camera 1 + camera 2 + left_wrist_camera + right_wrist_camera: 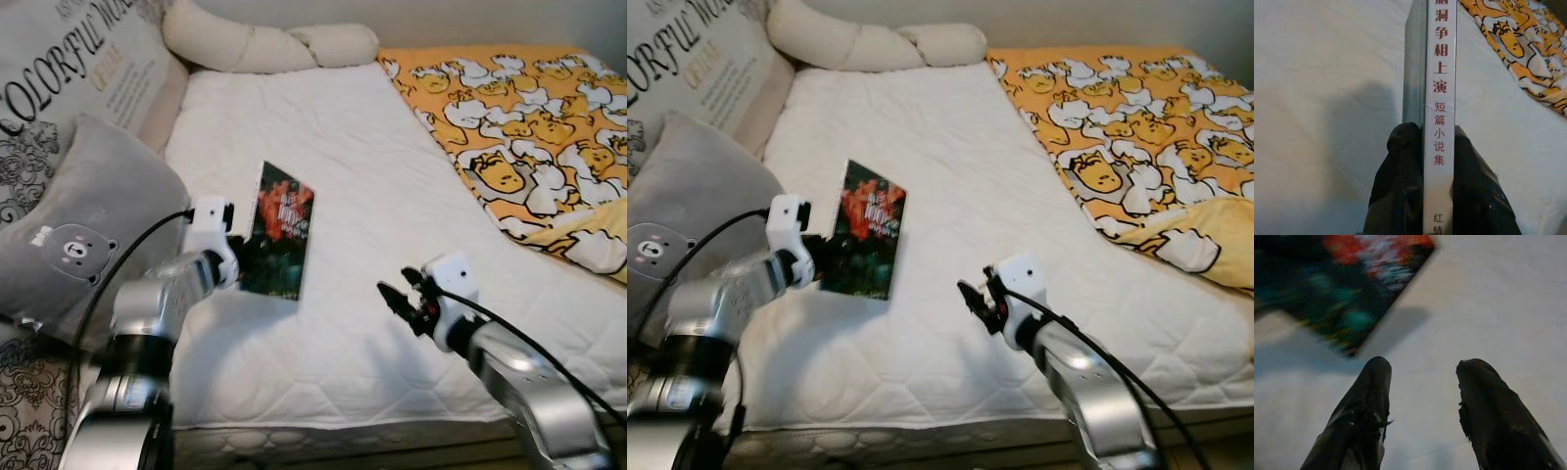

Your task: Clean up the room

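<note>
Left eye view: the left gripper (238, 257) is clamped on the near left edge of a book (279, 233), holding it lifted and tilted above the white bed (372, 166). The book's dark cover with red flowers faces the camera, and its lower edge hangs well above the quilted sheet. The right gripper (397, 294) hovers high over the sheet to the right of the book, well apart from it, fingers parted and holding nothing. A grey pillow (88, 225) with a small bear face leans at the bed's left side, just beside the left arm, in front of a printed cushion (69, 69). A long cream bolster (265, 44) lies along the head of the bed. An orange blanket (519, 127) patterned with cartoon eggs covers the bed's far right part.

Right eye view: the same scene. The book stands up from the left gripper at a slant, and the right gripper points towards it across bare sheet.

Left wrist view: the two black fingers (1400, 186) press on either side of the book, seen edge-on, with its white spine (1441, 98) printed in red characters running straight out between them. White sheet lies beyond, with the orange blanket in a corner.

Right wrist view: the two fingers (1369, 401) are spread with only white sheet between them. The blurred book cover hangs further out, its shadow on the sheet beneath.
</note>
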